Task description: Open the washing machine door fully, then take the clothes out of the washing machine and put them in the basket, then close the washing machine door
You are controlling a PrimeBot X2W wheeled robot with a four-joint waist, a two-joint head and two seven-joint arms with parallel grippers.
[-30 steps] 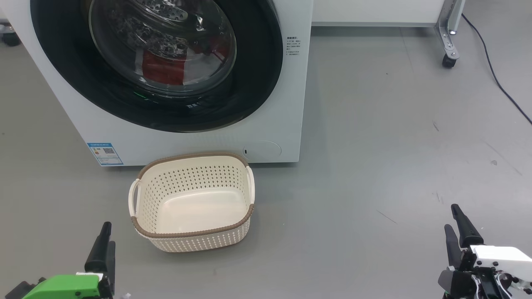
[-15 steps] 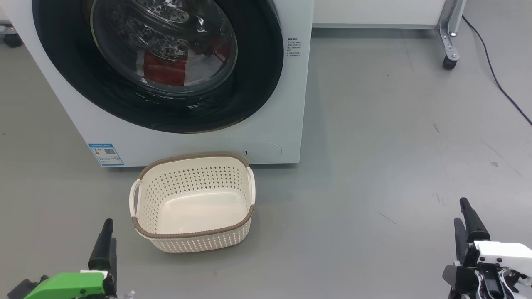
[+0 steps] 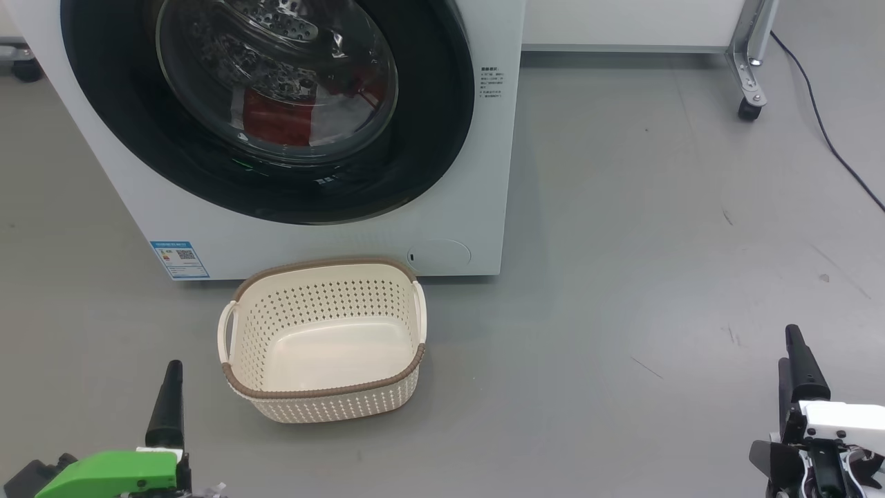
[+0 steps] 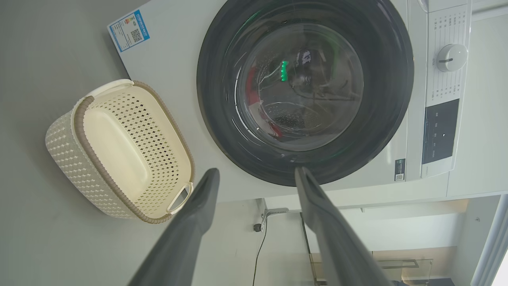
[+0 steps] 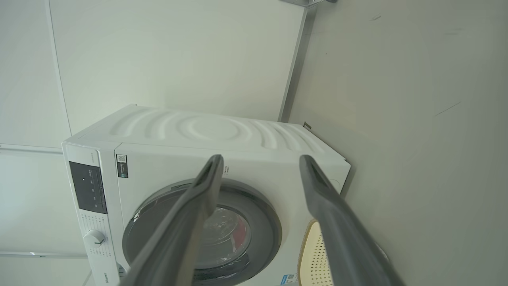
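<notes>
The right gripper (image 3: 789, 346) has drifted outward; it and the left gripper (image 4: 257, 170) gape empty. The washing machine door (image 3: 442, 138) stays shut.

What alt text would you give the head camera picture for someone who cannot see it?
A white washing machine stands with its black-rimmed door shut, red clothes showing through the glass. An empty cream basket sits on the grey floor before it, with the robot's left gripper and right gripper at the bottom corners.

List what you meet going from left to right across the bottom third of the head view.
First the left hand, then the cream perforated basket, then the right hand.
</notes>
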